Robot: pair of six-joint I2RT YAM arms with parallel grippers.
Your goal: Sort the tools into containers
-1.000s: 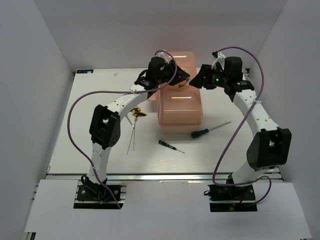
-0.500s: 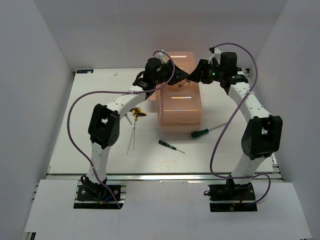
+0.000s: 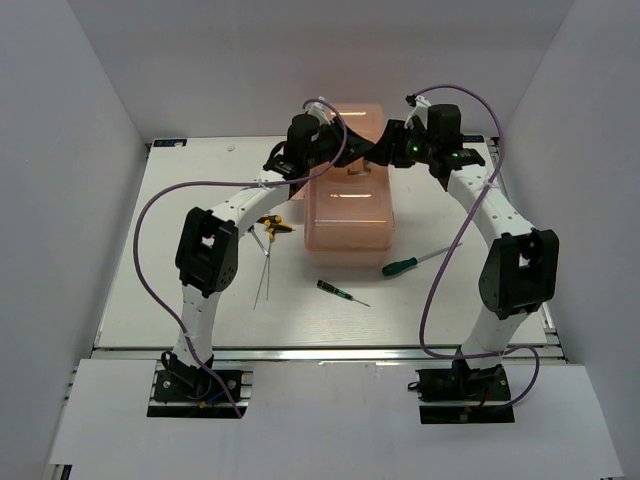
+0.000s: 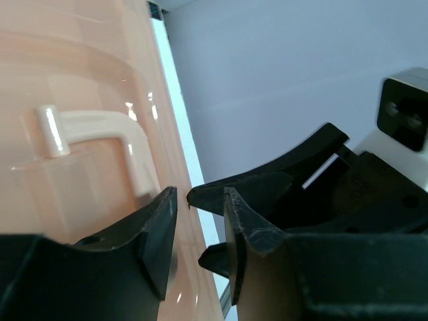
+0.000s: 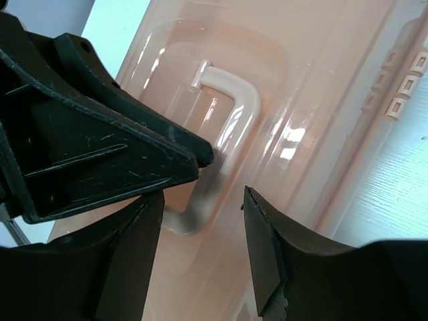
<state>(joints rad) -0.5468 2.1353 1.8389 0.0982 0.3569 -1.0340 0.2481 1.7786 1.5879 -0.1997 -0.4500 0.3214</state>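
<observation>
Though behind left tool (image 4: 198,221), lid handle (image 4: 93,127) partly hidden.

Overhead view from behind; both wrist cameras close on toolbox handle (image 5: 244,107).

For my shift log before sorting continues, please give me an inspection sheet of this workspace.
Surface: white table, tools loose on it.
Job's things: salmon-pink toolbox, lid looks shut; green-handled screwdriver, black-handled screwdriver, yellow-black pliers, thin metal rods all lie outside it.
Clutter: nothing seen.
Grippers: left gripper fingers slightly apart, empty; right gripper fingers open above the lid handle, empty.
Cables: purple cables loop from both arms; the right one crosses the green-handled screwdriver's shaft in the top view.
Surroundings: white walls on three sides.
</observation>
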